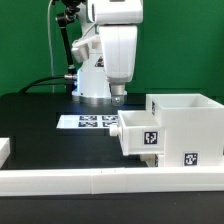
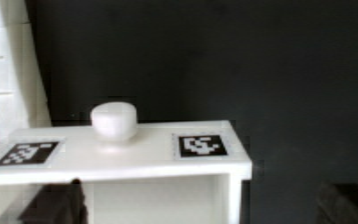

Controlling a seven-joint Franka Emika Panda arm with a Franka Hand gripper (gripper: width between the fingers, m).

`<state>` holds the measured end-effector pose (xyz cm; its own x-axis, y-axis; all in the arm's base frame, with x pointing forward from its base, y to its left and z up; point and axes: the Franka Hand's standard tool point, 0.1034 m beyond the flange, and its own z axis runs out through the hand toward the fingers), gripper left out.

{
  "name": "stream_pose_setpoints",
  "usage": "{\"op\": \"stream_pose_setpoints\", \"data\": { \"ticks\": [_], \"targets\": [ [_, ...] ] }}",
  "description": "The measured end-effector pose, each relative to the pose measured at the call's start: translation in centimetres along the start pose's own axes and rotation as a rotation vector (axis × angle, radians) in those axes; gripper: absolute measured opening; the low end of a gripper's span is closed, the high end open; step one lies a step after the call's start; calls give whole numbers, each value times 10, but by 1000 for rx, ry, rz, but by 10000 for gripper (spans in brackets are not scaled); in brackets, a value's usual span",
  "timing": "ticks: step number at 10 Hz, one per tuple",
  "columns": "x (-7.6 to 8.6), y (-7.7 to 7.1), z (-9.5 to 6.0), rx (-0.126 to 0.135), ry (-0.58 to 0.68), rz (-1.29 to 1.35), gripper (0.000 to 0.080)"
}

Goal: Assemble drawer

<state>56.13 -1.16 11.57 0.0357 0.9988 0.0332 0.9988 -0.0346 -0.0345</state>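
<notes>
Gripper (image 1: 119,97) is open and empty above the drawer (image 1: 138,133); light, rigid, slippery plastic, best gripped by its knob (image 2: 115,123).

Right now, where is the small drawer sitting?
In the exterior view the drawer sits right of centre, pushed partway into the big white box, with the marker board to its left.

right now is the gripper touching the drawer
Apart. In the exterior view the gripper hangs above and behind the drawer, with dark table visible between them; the wrist view shows the drawer's knob untouched.
</notes>
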Motion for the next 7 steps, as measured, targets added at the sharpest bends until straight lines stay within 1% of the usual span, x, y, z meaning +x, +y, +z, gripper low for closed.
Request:
{"op": "stream_pose_setpoints", "data": {
  "ticks": [1,2,3,4,5,6,7],
  "targets": [
    [-1,0,1,1,0,2,649],
    [-6,1,3,4,35,-24,649],
    [-13,9,11,7,69,-21,649],
    [-18,17,19,20,98,-13,649],
    [-21,28,26,24,122,-22,649],
    [-25,34,32,22,161,-32,649],
    [-31,38,41,27,204,-18,649]
  ]
}}
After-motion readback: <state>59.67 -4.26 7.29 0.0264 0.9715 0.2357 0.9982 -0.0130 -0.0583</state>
